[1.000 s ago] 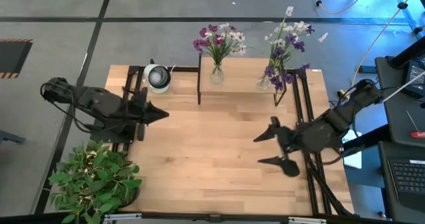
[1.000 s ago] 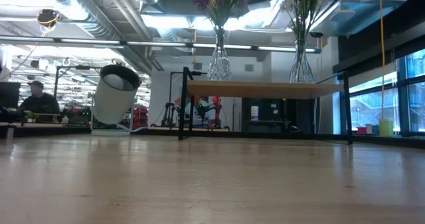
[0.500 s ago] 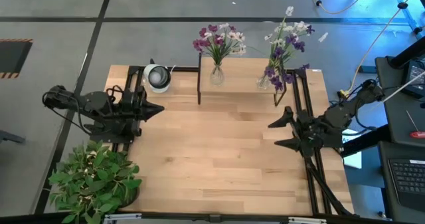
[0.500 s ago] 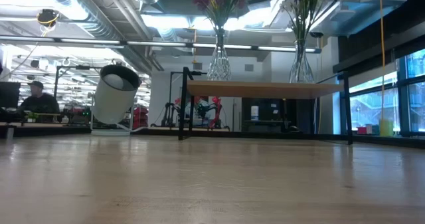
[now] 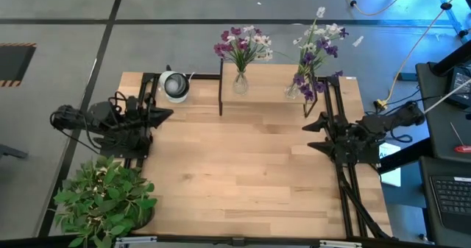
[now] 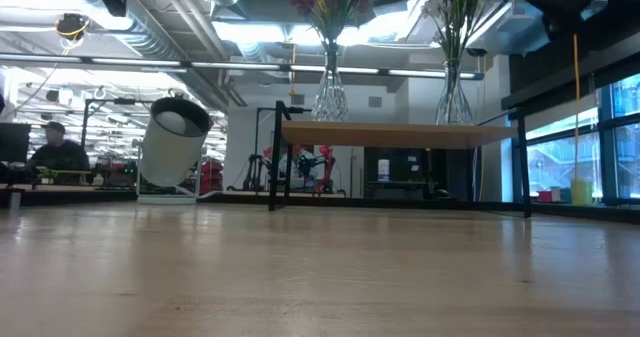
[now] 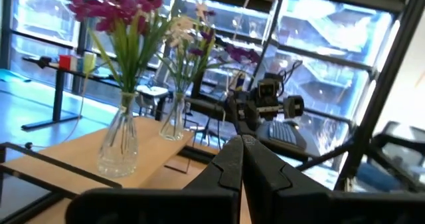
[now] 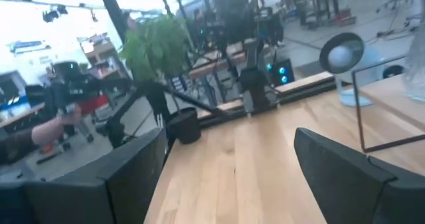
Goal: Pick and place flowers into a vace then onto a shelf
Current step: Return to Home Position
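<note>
Flowers (image 5: 243,43) stand in two clear glass vases on the shelf (image 5: 268,86), a narrow light-wood board on a thin black frame along the far edge of the tabletop (image 5: 235,174), reaching toward its far right corner. The left bunch mixes magenta and white blossoms on thin green stems. The right bunch (image 5: 316,45) is taller and looser, with white and purple blossoms, some hanging low beside its vase. The left vase (image 5: 240,82) sits near the shelf's left end and the right vase (image 5: 293,92) near its right end. They are well apart, both upright, and the stems show through the glass.

Left gripper (image 5: 168,115) hovers over the left edge of the tabletop, toward the far left corner, pointing inward. Its fingers (image 7: 229,164) are pressed together along their length with nothing between them. Right gripper (image 5: 310,136) hangs over the right edge, just in front of the shelf's right end — its fingers (image 8: 133,177) are spread wide, holding nothing and touching nothing.

A white round device (image 5: 174,85) sits at the far left corner, just beside the shelf's left end, and a leafy potted plant (image 5: 103,200) fills the near left corner. In the room beyond the tabletop a person (image 6: 55,147) sits at a desk.
</note>
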You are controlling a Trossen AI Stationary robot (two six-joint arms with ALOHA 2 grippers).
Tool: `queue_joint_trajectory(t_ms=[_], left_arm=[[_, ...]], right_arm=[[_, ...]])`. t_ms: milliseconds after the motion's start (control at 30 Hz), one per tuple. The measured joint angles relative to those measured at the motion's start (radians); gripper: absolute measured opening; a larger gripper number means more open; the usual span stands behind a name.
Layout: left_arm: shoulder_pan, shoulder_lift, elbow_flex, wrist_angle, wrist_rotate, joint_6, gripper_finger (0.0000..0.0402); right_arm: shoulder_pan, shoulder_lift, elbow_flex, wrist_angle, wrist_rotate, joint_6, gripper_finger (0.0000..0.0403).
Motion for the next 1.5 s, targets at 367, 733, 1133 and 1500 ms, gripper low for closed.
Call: queue_joint_trajectory(t_ms=[367, 733, 1133, 1500], left_arm=[[0.019, -0.151, -0.125, 0.011, -0.006, -0.034, 0.0001], [0.02, -0.214, -0.248, 0.033, -0.075, -0.076, 0.0001], [0.02, -0.218, -0.358, 0.032, -0.183, -0.131, 0.0003], [0.02, -0.218, -0.37, 0.03, -0.204, -0.092, 0.0003]], right_arm=[[-0.019, -0.233, -0.115, 0.0, 0.0, -0.001, 0.0335], [-0.03, -0.265, -0.139, -0.013, 0.036, -0.008, 0.0335], [-0.052, -0.265, -0.139, -0.128, 0.309, -0.069, 0.0335], [-0.052, -0.265, -0.255, 0.06, 0.334, -0.113, 0.0335]])
